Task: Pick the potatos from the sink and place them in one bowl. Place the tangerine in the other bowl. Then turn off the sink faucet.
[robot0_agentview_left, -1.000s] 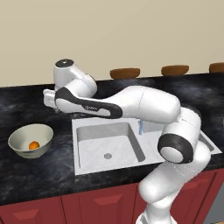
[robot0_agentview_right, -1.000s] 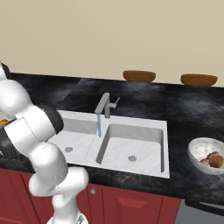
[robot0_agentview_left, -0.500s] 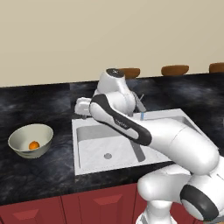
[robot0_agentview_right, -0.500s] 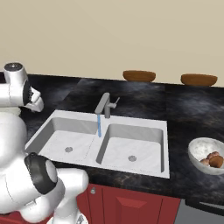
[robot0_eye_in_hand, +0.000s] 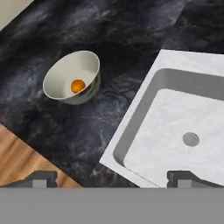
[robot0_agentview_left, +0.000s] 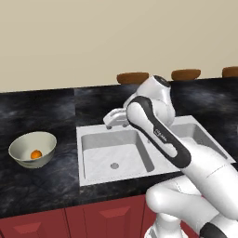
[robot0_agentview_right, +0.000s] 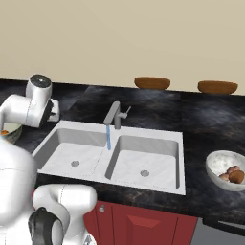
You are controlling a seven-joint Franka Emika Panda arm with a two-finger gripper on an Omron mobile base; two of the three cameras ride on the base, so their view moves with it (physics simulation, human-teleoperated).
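Observation:
The tangerine [robot0_agentview_left: 36, 154] [robot0_eye_in_hand: 78, 85] lies in the pale cream-green bowl [robot0_agentview_left: 23, 145] [robot0_eye_in_hand: 65, 65] on the counter left of the sink [robot0_agentview_left: 93, 137] [robot0_agentview_right: 143, 139] [robot0_eye_in_hand: 144, 100]. Both potatos [robot0_agentview_right: 231, 175] rest in a grey-white bowl [robot0_agentview_right: 215, 162] to the sink's right. The grey sink faucet [robot0_agentview_right: 115, 115] pours a thin blue stream [robot0_agentview_right: 108, 137] down at the divider between the basins. My gripper [robot0_agentview_left: 110, 122] [robot0_agentview_right: 53, 111] [robot0_eye_in_hand: 111, 178] hangs open and empty above the sink's back left corner, its fingertips [robot0_eye_in_hand: 41, 177] far apart. Both basins hold nothing but their drains [robot0_eye_in_hand: 190, 139].
Flat brown ovals [robot0_agentview_left: 132, 77] [robot0_agentview_right: 152, 83] [robot0_agentview_right: 217, 87] sit along the back of the black counter. My arm crosses in front of the faucet in the left base view. Red cabinets [robot0_agentview_right: 143, 225] run below, with a wood floor [robot0_eye_in_hand: 17, 162] past the counter's front edge.
The arm has swung from over the left bowl rightward to the sink's back edge. The gripper stayed open and empty. The tangerine stays in its bowl.

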